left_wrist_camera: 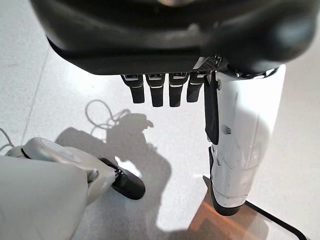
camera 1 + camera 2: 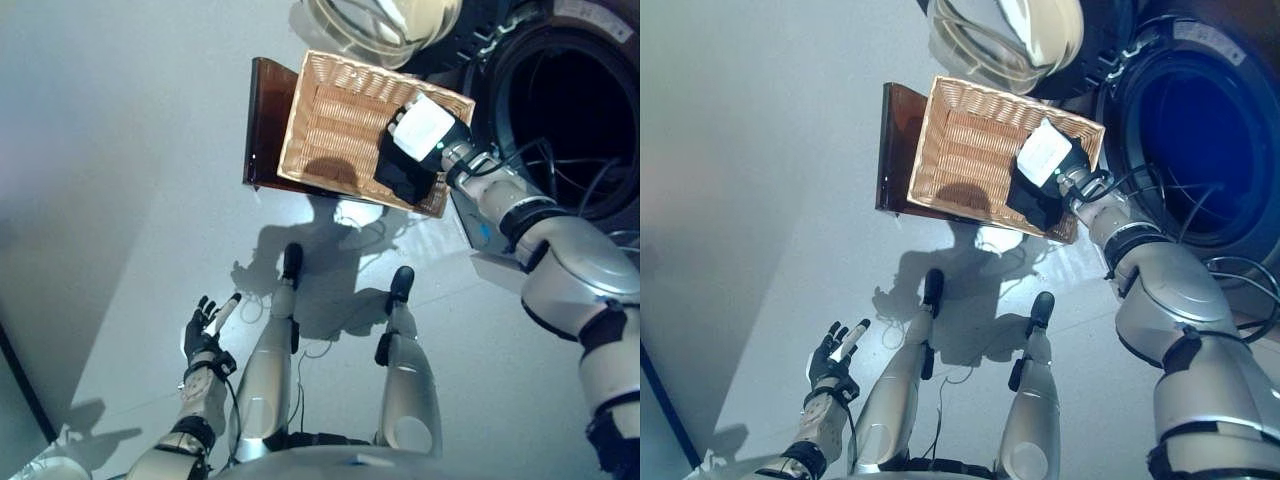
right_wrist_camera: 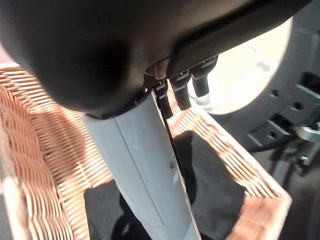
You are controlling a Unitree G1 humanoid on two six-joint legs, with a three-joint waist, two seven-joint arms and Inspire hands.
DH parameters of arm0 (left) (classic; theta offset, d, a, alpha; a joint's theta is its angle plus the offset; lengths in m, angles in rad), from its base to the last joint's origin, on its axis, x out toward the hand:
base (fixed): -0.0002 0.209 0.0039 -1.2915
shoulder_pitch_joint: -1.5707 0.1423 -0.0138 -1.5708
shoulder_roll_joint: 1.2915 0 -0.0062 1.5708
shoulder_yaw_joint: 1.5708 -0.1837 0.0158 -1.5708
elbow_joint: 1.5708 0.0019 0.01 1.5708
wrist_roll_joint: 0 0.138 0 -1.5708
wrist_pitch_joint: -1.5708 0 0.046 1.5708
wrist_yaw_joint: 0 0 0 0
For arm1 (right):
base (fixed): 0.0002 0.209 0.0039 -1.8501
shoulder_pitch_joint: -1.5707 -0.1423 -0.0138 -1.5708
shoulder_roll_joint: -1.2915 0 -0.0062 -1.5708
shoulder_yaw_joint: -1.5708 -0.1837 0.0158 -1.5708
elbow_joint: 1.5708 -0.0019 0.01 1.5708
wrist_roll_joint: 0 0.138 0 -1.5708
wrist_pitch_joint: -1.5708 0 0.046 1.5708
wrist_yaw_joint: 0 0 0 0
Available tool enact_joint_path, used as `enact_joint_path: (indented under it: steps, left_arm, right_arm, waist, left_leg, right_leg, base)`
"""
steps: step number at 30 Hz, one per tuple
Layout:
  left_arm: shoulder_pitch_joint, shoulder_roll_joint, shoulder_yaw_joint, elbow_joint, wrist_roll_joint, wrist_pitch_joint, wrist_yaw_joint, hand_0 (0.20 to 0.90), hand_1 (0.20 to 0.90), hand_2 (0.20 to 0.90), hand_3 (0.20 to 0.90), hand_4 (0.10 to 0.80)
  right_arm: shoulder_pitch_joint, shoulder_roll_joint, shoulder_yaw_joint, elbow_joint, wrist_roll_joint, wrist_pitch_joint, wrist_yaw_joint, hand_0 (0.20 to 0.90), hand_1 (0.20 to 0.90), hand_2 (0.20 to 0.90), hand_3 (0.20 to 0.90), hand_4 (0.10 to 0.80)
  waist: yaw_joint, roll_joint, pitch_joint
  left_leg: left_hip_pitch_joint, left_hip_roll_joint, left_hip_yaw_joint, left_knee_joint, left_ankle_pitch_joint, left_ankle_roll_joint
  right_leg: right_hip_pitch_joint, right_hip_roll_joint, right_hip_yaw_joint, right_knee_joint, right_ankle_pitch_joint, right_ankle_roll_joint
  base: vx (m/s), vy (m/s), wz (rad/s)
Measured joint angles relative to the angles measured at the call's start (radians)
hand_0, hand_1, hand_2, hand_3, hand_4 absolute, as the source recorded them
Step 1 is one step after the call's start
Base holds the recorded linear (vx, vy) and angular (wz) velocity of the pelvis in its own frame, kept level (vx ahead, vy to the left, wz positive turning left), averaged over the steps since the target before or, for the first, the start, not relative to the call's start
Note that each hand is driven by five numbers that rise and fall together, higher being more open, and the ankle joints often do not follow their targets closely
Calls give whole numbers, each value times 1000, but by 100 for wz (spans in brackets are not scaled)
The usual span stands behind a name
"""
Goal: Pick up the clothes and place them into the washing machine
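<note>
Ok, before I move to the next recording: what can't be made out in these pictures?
- Dark garment in the woven wicker basket: the right hand covers most of it in both eye views, and the white-covered thumb blocks it in the right wrist view.
- Right hand's hold: not visible whether it touches the cloth.
- Washing machine drum: too dark inside, cut off by the right edge.
- Left hand: idle, open.

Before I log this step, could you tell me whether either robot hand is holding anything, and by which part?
Nothing is held. The right robot hand hovers open over the dark garment in the wicker basket; the left robot hand hangs open and empty.
</note>
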Motion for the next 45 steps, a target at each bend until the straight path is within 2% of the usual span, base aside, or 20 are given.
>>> enact_joint_path:
  steps: [15, 22, 45]
  left_arm:
    - [-12, 1, -1, -2, 0, -1, 5, 900, 900, 900, 900, 800]
    - [-12, 1, -1, -15, -1, -1, 5, 900, 900, 900, 900, 800]
    - [-5, 2, -40, -185, -32, -21, -12, 900, 900, 900, 900, 800]
  right_arm:
    - [-30, 88, -29, -16, 49, 22, -3, 900, 900, 900, 900, 800]
    - [-29, 98, -46, 13, 50, 22, -6, 900, 900, 900, 900, 800]
    - [-9, -2, -58, 78, 52, 23, -2, 900, 900, 900, 900, 800]
  waist:
    - [1, 0, 1]
    - [5, 0, 1]
    - [28, 40, 20]
  left_leg:
    - [-6, 2, -3, 0, 1, -6]
    - [-7, 2, -4, 0, 1, -7]
    - [-114, 9, 7, 0, 15, -10]
  right_leg:
    - [-2, 2, -3, 0, -1, -1]
    - [-2, 2, -4, 1, -1, -1]
    - [-134, 8, 15, 28, -3, -4]
  base:
    - [1, 1, 1]
    - [0, 0, 0]
    - [-6, -1, -1]
